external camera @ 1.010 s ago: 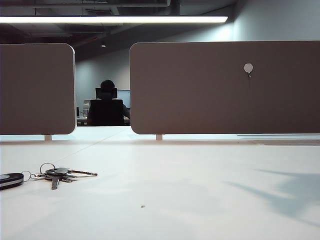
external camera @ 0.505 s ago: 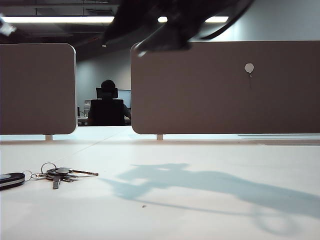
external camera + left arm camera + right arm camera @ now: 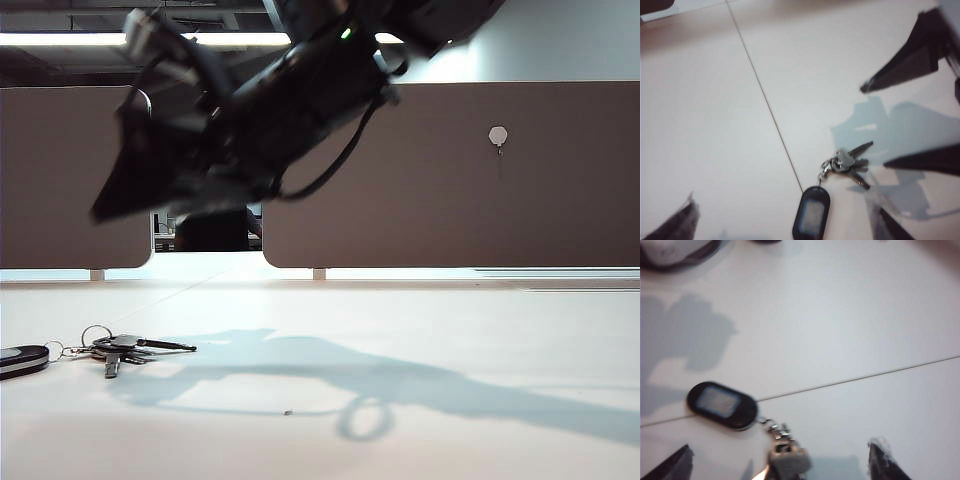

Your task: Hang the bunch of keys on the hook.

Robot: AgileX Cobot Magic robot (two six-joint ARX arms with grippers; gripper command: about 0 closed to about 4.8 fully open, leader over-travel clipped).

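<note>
Keys [image 3: 118,349] near table's [image 3: 420,330] edge, under spread right gripper [image 3: 780,460], left gripper [image 3: 785,225].

The bunch of keys [image 3: 747,425] runs off the right wrist view's edge — keys blurred, fob whole.

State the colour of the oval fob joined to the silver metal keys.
Black, with a pale grey centre, on the oval fob; the left wrist view shows it best.

You have the bunch of keys [image 3: 118,350] lying flat on the white table at the exterior view's left edge; silver keys fan from thin rings, joined to a black oval fob; the hook [image 3: 497,136], small, pale, hexagonal, sits high on the right-hand panel, bare.
</note>
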